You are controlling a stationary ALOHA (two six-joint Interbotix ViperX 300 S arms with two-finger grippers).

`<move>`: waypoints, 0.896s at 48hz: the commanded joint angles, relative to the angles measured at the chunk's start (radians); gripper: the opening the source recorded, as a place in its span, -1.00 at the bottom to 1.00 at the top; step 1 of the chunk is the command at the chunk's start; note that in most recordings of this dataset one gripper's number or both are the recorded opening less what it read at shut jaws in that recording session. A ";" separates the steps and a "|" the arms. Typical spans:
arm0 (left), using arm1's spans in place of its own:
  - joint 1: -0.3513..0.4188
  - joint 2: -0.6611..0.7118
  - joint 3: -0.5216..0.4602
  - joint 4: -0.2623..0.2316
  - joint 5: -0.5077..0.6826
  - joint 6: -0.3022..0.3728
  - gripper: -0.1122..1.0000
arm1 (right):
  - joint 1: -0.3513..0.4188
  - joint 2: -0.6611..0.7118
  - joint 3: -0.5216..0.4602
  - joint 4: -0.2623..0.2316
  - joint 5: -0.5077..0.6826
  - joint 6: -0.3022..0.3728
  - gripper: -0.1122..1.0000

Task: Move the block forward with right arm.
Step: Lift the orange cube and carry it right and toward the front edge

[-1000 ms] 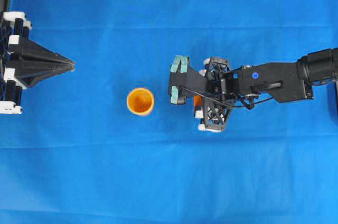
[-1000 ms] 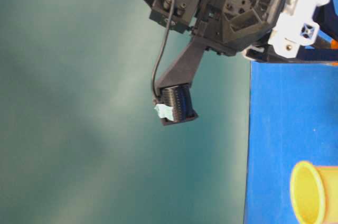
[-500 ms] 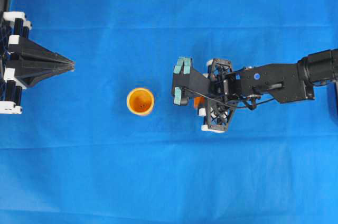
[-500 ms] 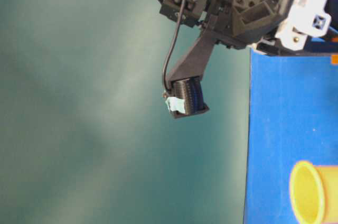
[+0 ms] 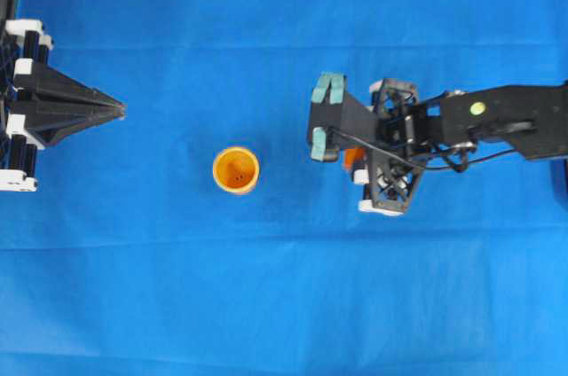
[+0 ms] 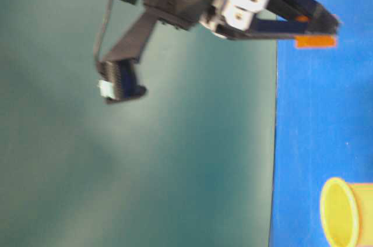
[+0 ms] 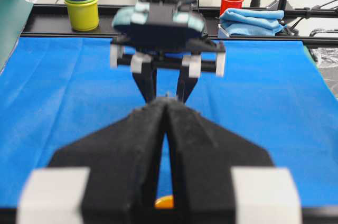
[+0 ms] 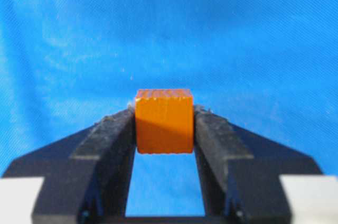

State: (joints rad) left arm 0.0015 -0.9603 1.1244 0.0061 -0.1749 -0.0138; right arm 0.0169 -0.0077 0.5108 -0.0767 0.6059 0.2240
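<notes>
The block (image 8: 163, 121), a small orange cube, is pinched between the two black fingers of my right gripper (image 8: 163, 114), which is shut on it. From overhead only a sliver of the block (image 5: 352, 160) shows beneath the right gripper (image 5: 351, 163), right of centre. The table-level view has the block (image 6: 315, 41) at the fingertips against the blue cloth. Whether it touches the cloth I cannot tell. My left gripper (image 5: 118, 110) rests at the far left, its black wedge fingers (image 7: 148, 129) pressed together with nothing in them.
An orange cup (image 5: 236, 169) stands upright on the blue cloth left of the right gripper, a good gap between them. Beyond the table's far edge stand stacked cups (image 7: 82, 5), a red cup (image 7: 231, 2) and a folded blue towel (image 7: 253, 20).
The right gripper's jaws closed on the block. The right arm then drew back to the right in the overhead view, away from the cup, taking the block along. The left arm stayed still.
</notes>
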 commanded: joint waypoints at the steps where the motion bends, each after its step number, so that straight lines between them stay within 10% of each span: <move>1: 0.000 0.003 -0.035 0.003 -0.005 0.000 -0.78 | 0.006 -0.058 -0.032 0.002 0.032 0.002 -0.06; 43: 0.000 0.005 -0.035 0.003 -0.005 0.000 -0.78 | 0.141 -0.187 -0.233 0.049 0.362 0.018 -0.06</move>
State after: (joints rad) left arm 0.0000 -0.9618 1.1244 0.0061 -0.1749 -0.0138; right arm 0.1365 -0.1718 0.3129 -0.0383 0.9541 0.2408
